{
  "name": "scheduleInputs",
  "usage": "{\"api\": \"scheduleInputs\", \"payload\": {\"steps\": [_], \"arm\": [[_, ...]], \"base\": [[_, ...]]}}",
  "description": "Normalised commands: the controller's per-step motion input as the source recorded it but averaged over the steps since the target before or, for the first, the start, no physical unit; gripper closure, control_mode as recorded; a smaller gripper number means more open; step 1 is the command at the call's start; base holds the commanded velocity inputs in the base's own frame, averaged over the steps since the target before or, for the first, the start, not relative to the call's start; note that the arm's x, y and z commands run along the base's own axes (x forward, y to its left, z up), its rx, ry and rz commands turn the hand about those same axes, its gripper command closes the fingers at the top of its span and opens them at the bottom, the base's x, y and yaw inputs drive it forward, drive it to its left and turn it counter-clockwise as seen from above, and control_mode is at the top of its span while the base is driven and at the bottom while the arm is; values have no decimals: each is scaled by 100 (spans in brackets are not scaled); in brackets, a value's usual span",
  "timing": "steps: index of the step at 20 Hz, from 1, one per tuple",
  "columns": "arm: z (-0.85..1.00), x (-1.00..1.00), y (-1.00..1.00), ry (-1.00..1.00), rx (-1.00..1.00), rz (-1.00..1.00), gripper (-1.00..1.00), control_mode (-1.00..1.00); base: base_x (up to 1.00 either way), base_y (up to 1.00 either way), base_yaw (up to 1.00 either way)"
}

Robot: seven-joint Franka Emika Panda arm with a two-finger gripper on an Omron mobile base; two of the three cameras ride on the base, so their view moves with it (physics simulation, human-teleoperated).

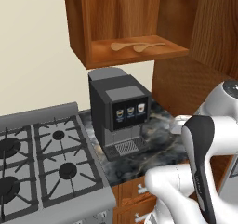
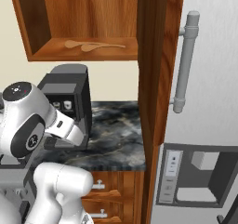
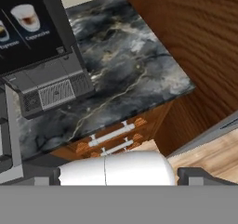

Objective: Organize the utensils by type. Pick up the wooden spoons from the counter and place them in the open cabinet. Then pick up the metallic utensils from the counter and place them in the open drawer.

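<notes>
A: Wooden spoons point(image 1: 137, 46), two of them, lie side by side on the shelf of the open cabinet point(image 1: 139, 53); the right base view shows the same pair on that shelf. We read the first step as done.

B: Then the step in hand, as we judge it, is the metallic utensils. Where is the grey metal spoon?

A: We cannot find it. The marble counter point(image 3: 130, 65) carries a coffee machine point(image 1: 122, 111) beside the stove point(image 1: 42, 167), and the bare stretch of slab shows no utensil.

B: And the gripper?

A: The hand view shows the fingers spread wide apart, with nothing held. The hand looks down at the counter's edge and at closed drawer fronts with silver handles point(image 3: 111, 135) below it.

B: So the next move calls for locating the metal spoon and the open drawer, probably by turning the hand or driving the base.
</notes>
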Motion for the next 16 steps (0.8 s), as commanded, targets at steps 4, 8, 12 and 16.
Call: {"api": "scheduleInputs", "payload": {"steps": [4, 8, 12, 16], "arm": [[0, 0, 0, 0, 0, 0, -100, -100], [-4, -17, 0, 0, 0, 0, -100, -100], [0, 0, 0, 0, 0, 0, -100, 100], [0, 0, 0, 0, 0, 0, -100, 100]], "base": [[0, 0, 0], [0, 0, 0], [-67, -2, -1], [-74, -12, -5]]}}
